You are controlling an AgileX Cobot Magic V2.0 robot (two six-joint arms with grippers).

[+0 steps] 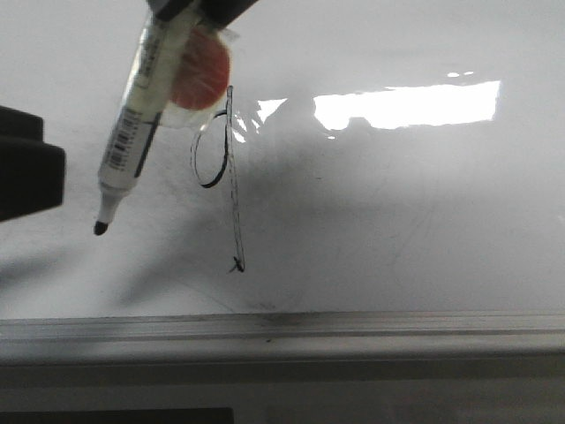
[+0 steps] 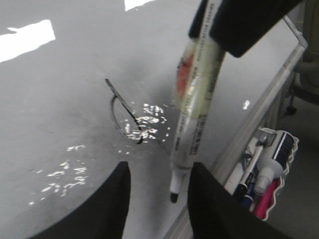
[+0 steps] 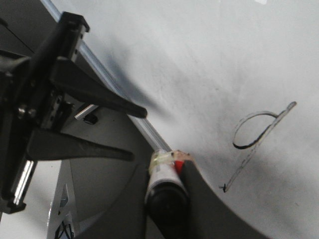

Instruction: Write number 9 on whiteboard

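Already the 9 (image 1: 225,177) stood finished on the whiteboard (image 1: 397,221); right jaws gripped the marker (image 1: 141,124), tip lifted beside it, left jaws open.

The number 9 (image 1: 222,177) sits on the whiteboard (image 1: 397,230); the marker (image 1: 141,115) hangs just left of it, tip off the board.

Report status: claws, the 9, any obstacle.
Right claw shut on marker, tip off the whiteboard. Left claw open, empty. The 9 is drawn. Nothing in the way.
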